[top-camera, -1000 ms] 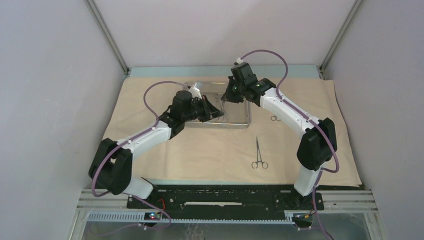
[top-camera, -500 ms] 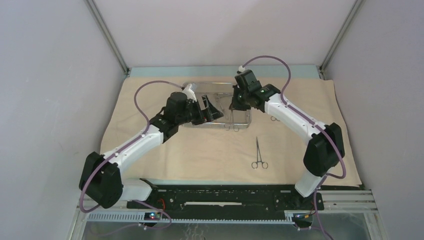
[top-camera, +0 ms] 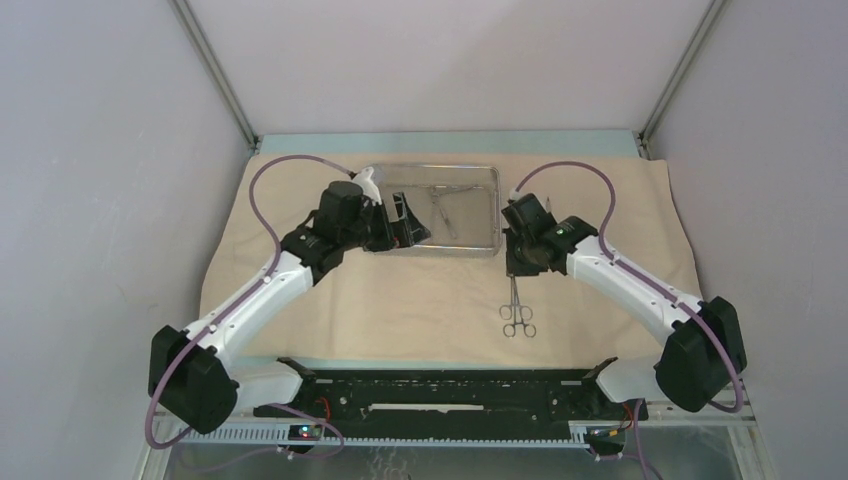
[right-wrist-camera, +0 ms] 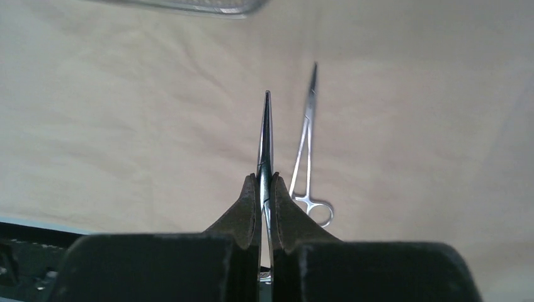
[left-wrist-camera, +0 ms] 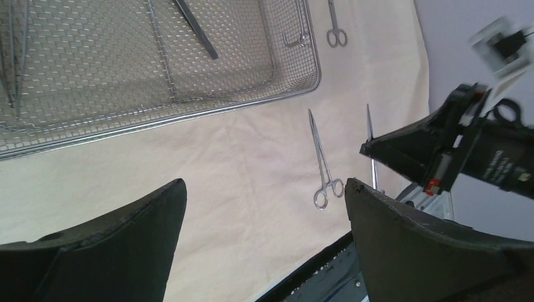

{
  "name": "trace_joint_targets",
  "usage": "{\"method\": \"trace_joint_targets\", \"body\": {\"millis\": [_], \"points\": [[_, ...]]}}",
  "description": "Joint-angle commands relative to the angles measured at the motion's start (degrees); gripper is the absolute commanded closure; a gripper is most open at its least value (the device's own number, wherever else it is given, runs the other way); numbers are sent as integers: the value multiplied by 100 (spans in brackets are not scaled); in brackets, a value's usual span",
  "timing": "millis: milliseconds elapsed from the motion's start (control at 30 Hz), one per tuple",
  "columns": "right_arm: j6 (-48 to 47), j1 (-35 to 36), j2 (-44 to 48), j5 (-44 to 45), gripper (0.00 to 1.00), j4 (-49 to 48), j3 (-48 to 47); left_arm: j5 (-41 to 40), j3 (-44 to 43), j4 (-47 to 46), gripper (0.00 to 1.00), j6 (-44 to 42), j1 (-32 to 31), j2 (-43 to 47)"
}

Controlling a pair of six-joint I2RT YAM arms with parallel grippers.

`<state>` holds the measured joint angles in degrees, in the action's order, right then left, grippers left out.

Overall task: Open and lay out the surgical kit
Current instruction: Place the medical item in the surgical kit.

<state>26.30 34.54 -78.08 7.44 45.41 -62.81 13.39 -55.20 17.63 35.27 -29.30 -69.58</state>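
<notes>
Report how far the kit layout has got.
Done: cloth spread, tray on it, one forceps and small scissors laid out. In hand: right fingers grip another instrument beside that forceps. Left: several instruments in the tray.

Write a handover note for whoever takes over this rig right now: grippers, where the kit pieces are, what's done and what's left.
Left gripper: open and empty, over the cloth just in front of the tray.
Right gripper: shut on a slim forceps, held over the cloth alongside the laid-out forceps.
Done: cloth spread, tray uncovered, one forceps laid out in front of the tray, and a small ring-handled instrument on the cloth to the right of the tray.
Left: set down the held forceps, then move the tray instruments out onto the cloth.
</notes>
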Motion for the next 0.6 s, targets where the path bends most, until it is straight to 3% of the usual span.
{"method": "trace_joint_targets", "body": {"millis": [0, 167, 567], "points": [[86, 153, 117, 220, 100, -296, 383, -77, -379, 160, 0, -270, 150, 159], [451, 573, -529, 310, 100, -887, 458, -25, -395, 199, 0, -307, 246, 147], [745, 709, -1486, 221, 100, -1549, 458, 20, -309, 232, 0, -380, 433, 191]]}}
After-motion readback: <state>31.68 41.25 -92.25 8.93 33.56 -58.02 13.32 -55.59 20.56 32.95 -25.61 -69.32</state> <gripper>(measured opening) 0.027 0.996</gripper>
